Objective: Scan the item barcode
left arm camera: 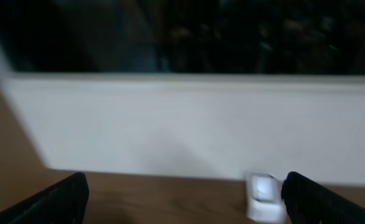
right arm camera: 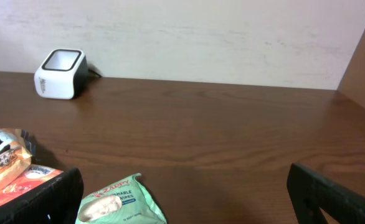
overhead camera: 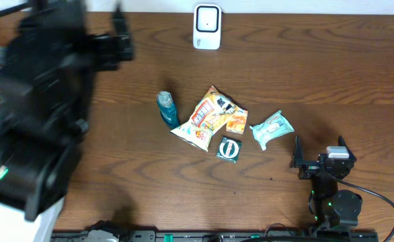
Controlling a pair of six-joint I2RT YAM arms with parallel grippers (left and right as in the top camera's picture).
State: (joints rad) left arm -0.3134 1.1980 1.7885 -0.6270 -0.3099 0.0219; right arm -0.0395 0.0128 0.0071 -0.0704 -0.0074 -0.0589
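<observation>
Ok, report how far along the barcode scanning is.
Done: nothing that shows. The snack bag, teal bottle, wipes pack and small dark packet lie together mid-table, away from the scanner. In hand: nothing; both arms' jaws stand open and empty. To do: pick up an item, turn its barcode to the scanner, likely repeat for the rest.

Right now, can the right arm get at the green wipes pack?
Probably yes. The right gripper is open, and the wipes pack lies just ahead and left of it on the table, with bare wood between and nothing resting on top.
</observation>
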